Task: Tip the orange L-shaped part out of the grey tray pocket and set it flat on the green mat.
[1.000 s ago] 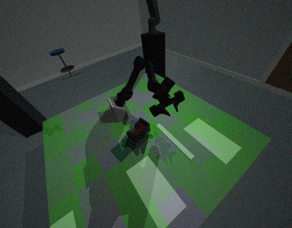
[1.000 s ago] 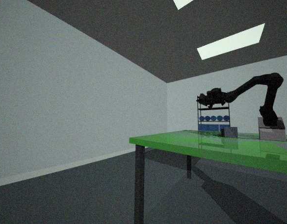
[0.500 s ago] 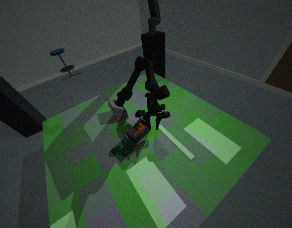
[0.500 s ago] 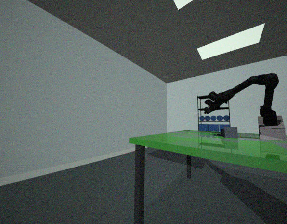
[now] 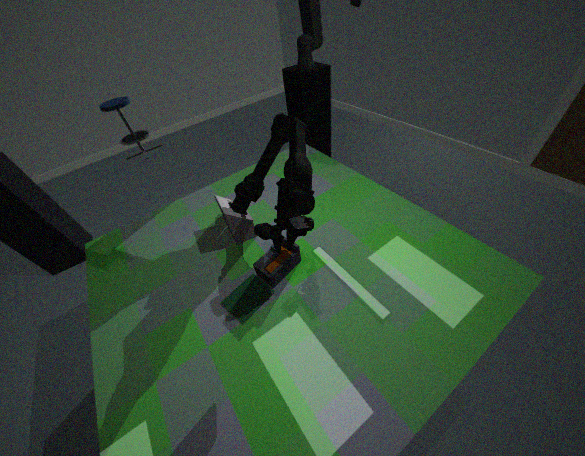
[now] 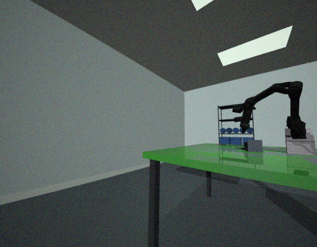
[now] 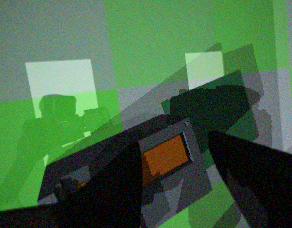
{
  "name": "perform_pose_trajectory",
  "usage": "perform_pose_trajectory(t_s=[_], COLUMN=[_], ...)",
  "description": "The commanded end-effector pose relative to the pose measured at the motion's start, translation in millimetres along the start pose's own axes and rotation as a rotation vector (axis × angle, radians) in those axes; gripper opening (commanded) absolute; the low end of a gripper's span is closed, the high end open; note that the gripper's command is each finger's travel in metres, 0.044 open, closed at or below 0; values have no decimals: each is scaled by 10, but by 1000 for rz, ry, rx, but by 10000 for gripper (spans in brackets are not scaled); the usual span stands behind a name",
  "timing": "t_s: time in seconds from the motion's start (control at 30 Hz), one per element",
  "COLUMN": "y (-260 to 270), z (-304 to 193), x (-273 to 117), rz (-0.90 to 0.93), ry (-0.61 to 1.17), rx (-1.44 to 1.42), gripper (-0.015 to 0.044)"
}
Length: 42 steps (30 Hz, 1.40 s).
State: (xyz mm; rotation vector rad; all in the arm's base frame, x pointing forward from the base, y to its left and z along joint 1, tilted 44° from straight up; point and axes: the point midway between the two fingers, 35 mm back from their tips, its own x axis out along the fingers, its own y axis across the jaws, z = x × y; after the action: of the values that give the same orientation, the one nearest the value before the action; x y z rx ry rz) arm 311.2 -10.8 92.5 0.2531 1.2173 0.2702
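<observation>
The orange part [image 5: 272, 267] [image 7: 170, 156] lies in the pocket of the grey tray [image 5: 287, 273] [image 6: 255, 145] [image 7: 200, 176]. It looks level with the rim, with a narrow gap at its right end in the wrist view. A finger hides its middle, so its full outline does not show. The dark green mat [image 5: 247, 298] [image 7: 234, 81] lies beside the tray, with nothing on it. My gripper [image 5: 284, 243] [image 6: 244, 131] [image 7: 173, 144] points down above the tray, fingers partly apart and nothing between them. Whether a finger touches the part cannot be told.
My arm's base stands on a pale box [image 5: 234, 218] [image 6: 300, 147] on the glossy green patchwork table [image 5: 463, 260] [image 6: 188, 155]. Behind the table are a dark pedestal [image 5: 308, 107], a blue stool [image 5: 114, 104] and a shelf rack [image 6: 218, 124]. Shadows and light reflections cross the table top.
</observation>
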Motion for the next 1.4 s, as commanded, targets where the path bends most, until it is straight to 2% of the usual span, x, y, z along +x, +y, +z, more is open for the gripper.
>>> perform_pose_trajectory(t_s=[0.0, 0.53, 0.63, 0.83, 1.37], y=[414, 414, 462, 708, 744], z=[-575, -575, -592, -729, -749], x=[-301, -301, -166, 337, 418], rz=[433, 433, 431, 436, 436], ry=[195, 195, 195, 193, 193], rx=[-155, -155, -155, -155, -155], gripper=[180, 180, 180, 180, 180])
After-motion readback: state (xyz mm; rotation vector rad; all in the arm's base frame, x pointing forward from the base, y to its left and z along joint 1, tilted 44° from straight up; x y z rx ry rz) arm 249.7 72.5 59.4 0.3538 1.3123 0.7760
